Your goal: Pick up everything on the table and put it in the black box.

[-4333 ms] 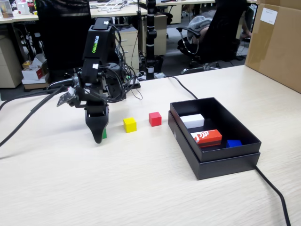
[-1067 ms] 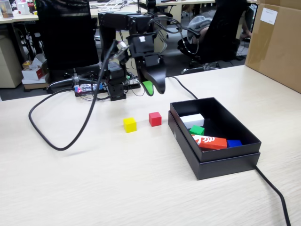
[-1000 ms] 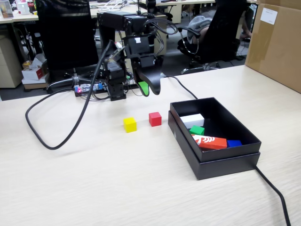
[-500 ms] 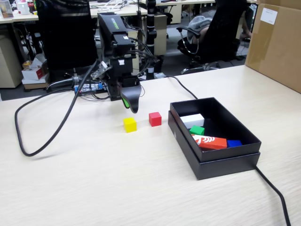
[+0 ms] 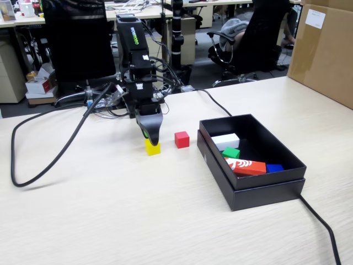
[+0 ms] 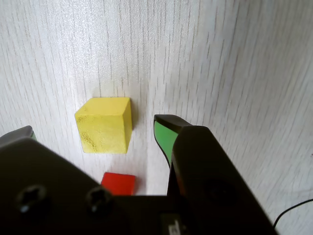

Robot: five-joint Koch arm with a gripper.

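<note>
Yellow is the colour in play: in the fixed view the yellow cube (image 5: 152,147) is sitting on the pale wood-grain table (image 5: 110,210) directly beneath the gripper (image 5: 150,134), which is pointing straight down over it with its dark tips reaching about to the cube's top edge. The red cube (image 5: 181,139) is lying just beside, to the right in this view, between the yellow one and the black box (image 5: 265,193). The green cube (image 5: 231,153) is already resting inside that box, alongside a white block (image 5: 226,141), an orange-red block with a white mark (image 5: 246,166) and a small blue block (image 5: 274,168), so four things seem done and a later pick is under way. In the wrist view the jaws are standing spread wide, the green-padded fingertip (image 6: 164,134) sitting just right of the yellow cube (image 6: 104,125) with a narrow strip of table between them, while the other tip (image 6: 19,132) is peeking out well to the left. The cube is lying between the two, nearer the right one, gripped by neither. The red cube (image 6: 118,183) is showing partly behind the gripper body. The next move probably calls for lowering slightly, closing squarely on the yellow cube's sides, then lifting and carrying it to the box.
</note>
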